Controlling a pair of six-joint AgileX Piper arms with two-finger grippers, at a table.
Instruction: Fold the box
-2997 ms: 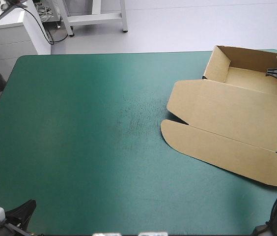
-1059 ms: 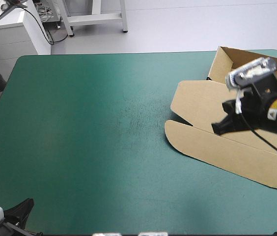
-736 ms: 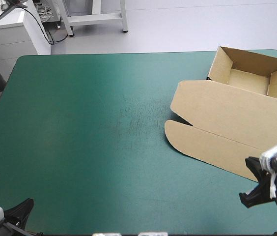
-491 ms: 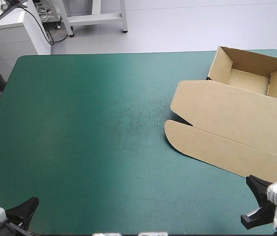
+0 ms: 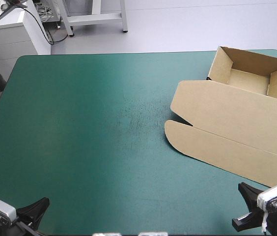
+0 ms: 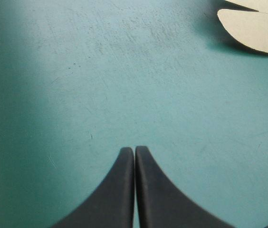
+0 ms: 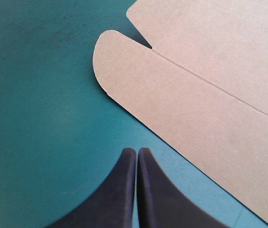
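The brown box (image 5: pixel 236 115) sits on the right side of the table, reaching toward the far right corner. Its tray (image 5: pixel 250 81) stands with all four walls up. The lid (image 5: pixel 227 110) lies flat on the teal-green cover (image 5: pixel 89 137), on the near side of the tray. The lid's front flap (image 5: pixel 212 147), with its rounded corner, is nearest to me.

My left gripper (image 6: pixel 134 149) has its black fingers pressed together into one point, holding nothing. It hangs over bare cover at the near left corner, well apart from the board. My right gripper (image 7: pixel 137 151) is pressed together as well and empty. It sits just off the flap's near edge without touching it.

I judge the forming to be done, with the walls tucked and the lid left flat. The step in hand, then, is parking both arms clear.

The care is mostly on the right side:
- I want the right tip to travel away from the flap edge, never across it. A closed finger point could catch the board and skid the whole box toward the table's right edge.
- The box already runs past what my overhead view shows on that side, so I cannot see how much margin is left there.
- I keep the fingers together and above the cover.
- I check the overhead view for the tray walls standing square before I let go of the controls.
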